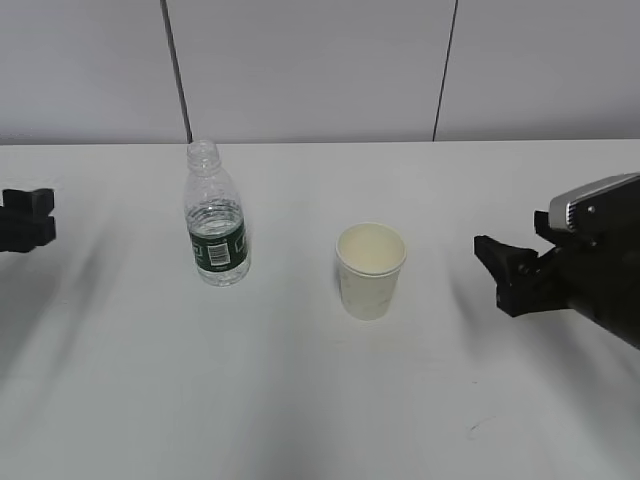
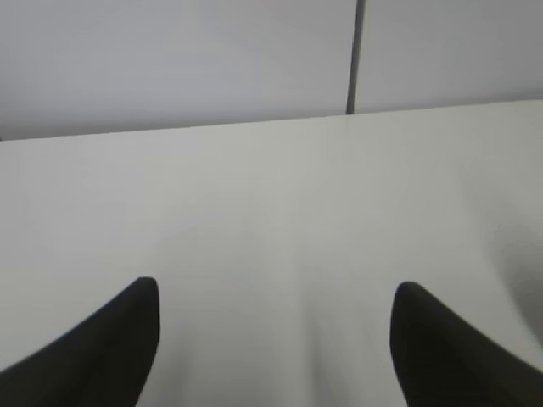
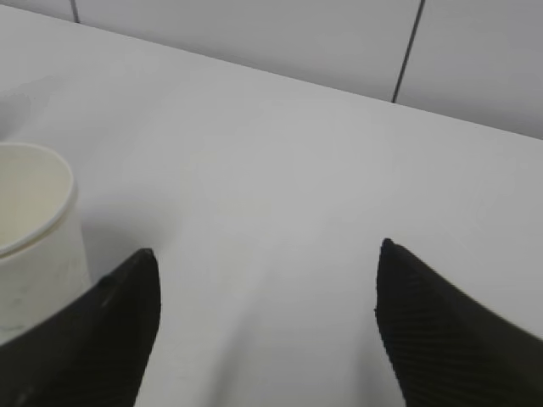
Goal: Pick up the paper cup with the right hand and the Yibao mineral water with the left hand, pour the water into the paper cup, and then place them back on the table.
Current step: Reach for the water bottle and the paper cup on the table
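The Yibao mineral water (image 1: pixel 216 217), a clear ribbed bottle with a dark green label and no cap, stands upright on the white table (image 1: pixel 320 400), left of centre. The paper cup (image 1: pixel 370 270) stands upright right of it, empty; its rim also shows at the left edge of the right wrist view (image 3: pixel 34 229). My right gripper (image 1: pixel 497 270) (image 3: pixel 267 271) is open and empty, low over the table, a short way right of the cup. My left gripper (image 1: pixel 35 220) is open and empty at the far left edge, well left of the bottle (image 2: pixel 276 305). The bottle is out of both wrist views.
A pale panelled wall (image 1: pixel 320 70) with dark seams rises behind the table's far edge. A small dark scuff (image 1: pixel 478 428) marks the tabletop at the front right.
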You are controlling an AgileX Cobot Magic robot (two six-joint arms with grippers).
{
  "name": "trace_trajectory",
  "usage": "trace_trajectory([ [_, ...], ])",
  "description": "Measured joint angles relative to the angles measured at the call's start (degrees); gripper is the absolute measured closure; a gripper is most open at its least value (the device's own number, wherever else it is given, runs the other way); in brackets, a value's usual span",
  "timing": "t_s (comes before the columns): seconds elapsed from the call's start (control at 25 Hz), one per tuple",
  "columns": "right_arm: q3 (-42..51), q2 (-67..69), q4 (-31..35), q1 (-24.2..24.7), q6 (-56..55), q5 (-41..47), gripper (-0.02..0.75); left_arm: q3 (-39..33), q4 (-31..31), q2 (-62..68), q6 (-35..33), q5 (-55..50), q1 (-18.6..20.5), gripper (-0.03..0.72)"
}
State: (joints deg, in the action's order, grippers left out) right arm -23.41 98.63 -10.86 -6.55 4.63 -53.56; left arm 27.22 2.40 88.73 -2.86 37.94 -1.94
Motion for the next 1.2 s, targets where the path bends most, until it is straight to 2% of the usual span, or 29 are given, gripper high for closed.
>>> trace_trajectory([
  [0.24, 1.3, 6.9, -4.2, 0.0, -0.2, -10.1, 0.150, 0.0, 9.1, 7.2, 5.6, 8.7, 0.0, 0.171],
  [0.48, 1.3, 12.2, -9.1, 0.0, -0.3, -11.6, 0.150, 0.4, 23.5, 12.7, 6.0, 17.0, 0.0, 0.176],
  [0.6, 1.3, 13.6, -12.5, 0.0, -0.3, -11.8, 0.150, 0.4, 28.5, 16.3, 6.0, 23.0, 0.0, 0.176],
  [0.72, 1.2, 14.9, -15.1, 0.0, -0.4, -11.9, 0.151, 0.5, 30.1, 20.4, 6.0, 27.0, 0.0, 0.179],
  [1.04, -3.0, 19.0, -21.7, 0.0, -0.4, -12.1, 0.151, 0.9, 30.3, 24.8, 6.0, 27.3, -0.2, 0.183],
  [1.2, -6.1, 21.8, -23.8, 0.0, -2.0, -12.1, 0.151, 1.3, 29.2, 24.9, 6.0, 27.4, -2.6, 0.183],
])
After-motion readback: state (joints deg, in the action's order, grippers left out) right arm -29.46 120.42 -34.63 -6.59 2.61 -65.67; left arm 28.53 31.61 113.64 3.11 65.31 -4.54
